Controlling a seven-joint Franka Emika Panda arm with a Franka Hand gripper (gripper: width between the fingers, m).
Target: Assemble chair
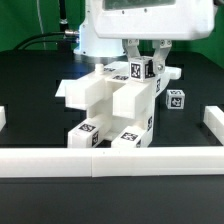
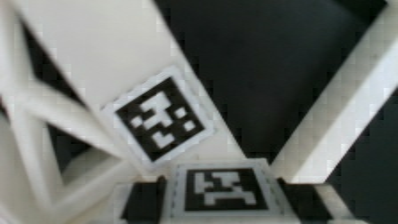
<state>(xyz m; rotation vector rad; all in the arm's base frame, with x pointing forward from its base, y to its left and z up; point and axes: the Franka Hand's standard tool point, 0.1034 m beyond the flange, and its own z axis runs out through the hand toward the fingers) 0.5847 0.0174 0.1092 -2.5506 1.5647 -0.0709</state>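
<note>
The partly joined chair [image 1: 108, 108] stands mid-table, chunky white panels and legs with black-and-white tags. My gripper [image 1: 143, 70] hangs over its far upper end and is shut on a white tagged chair part [image 1: 138, 71] that rests at the top of the assembly. In the wrist view my gripper [image 2: 222, 200] has that tagged part [image 2: 222, 188] between its dark pads [image 2: 150, 200]. Beyond it lies a white slanted chair panel with a tag [image 2: 160, 115]. A small loose tagged block [image 1: 176, 98] sits on the table on the exterior view's right.
The long white border rail [image 1: 110, 161] runs along the front, with raised ends on the exterior view's left [image 1: 4, 118] and right [image 1: 212, 121]. The robot's white base [image 1: 95, 40] stands behind the chair. The table top is black.
</note>
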